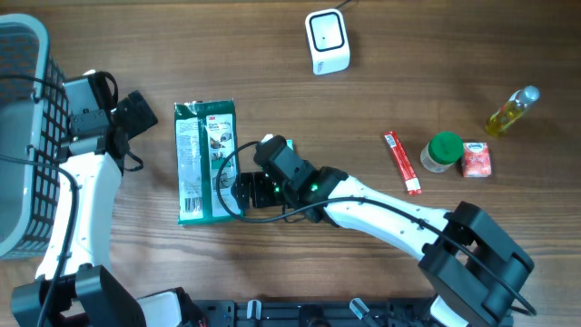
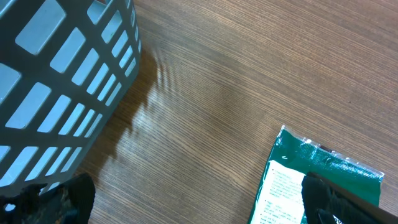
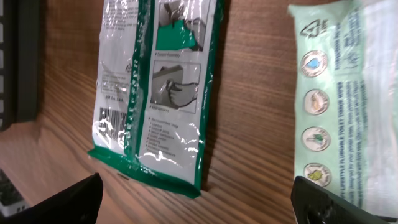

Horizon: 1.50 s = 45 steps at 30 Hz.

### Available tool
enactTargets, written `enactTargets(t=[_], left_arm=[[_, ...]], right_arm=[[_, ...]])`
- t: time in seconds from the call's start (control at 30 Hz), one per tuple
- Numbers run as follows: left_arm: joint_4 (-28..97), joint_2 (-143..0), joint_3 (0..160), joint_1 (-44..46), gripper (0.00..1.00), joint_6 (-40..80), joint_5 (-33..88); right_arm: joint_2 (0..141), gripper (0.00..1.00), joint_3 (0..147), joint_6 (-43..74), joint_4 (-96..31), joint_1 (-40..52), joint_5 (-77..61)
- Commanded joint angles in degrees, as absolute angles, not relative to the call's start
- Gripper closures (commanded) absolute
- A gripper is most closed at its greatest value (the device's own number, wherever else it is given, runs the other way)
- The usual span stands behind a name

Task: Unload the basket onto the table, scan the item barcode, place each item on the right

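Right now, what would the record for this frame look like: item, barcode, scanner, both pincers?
item: green packet, flat on the table
barcode: showing on the packet's upper face, near one end
scanner: white, standing apart from the packet
left pincer: open, empty, near the basket
right pincer: open, empty, next to the packet

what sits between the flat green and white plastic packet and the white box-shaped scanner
Nothing visible: only wooden tabletop lies between the green and white packet and the white scanner.
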<state>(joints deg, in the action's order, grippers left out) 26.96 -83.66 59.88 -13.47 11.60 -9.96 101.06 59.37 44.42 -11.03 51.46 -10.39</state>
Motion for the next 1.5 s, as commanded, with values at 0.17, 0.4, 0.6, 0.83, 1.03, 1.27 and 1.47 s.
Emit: enactTargets(t=[0.17, 0.4, 0.6, 0.83, 1.03, 1.27, 1.47], left_arm=[[26.83, -82.94, 60.49, -13.74, 0.00, 10.90, -9.87], [26.83, -82.94, 60.49, -13.74, 0.00, 10.90, -9.87], [26.83, -82.94, 60.49, -13.74, 0.00, 10.90, -9.87], [26.83, -82.94, 60.49, -13.74, 0.00, 10.90, -9.87], [26.83, -82.94, 60.49, -13.74, 0.00, 10.90, -9.87], [26.83, -82.94, 60.49, -13.74, 0.00, 10.90, -9.87], [26.83, -82.94, 60.49, -13.74, 0.00, 10.90, -9.87]], right_arm=[[102.02, 0.03, 59.48, 44.99, -11.46, 51.53, -5.54], [106.85, 0.05, 59.48, 45.15, -9.47, 52.25, -7.07], [107.59, 0.10, 59.48, 44.99, -11.16, 52.12, -2.59], [106.15, 0.12, 59.83, 41.12, -19.66, 48.82, 1.72], [102.45, 0.04, 60.01, 33.04, -19.75, 38.06, 2.42], [102.48, 0.03, 60.01, 38.11, -11.25, 28.62, -16.60], [102.54, 0.04, 59.96, 43.40, -17.02, 30.22, -19.38]])
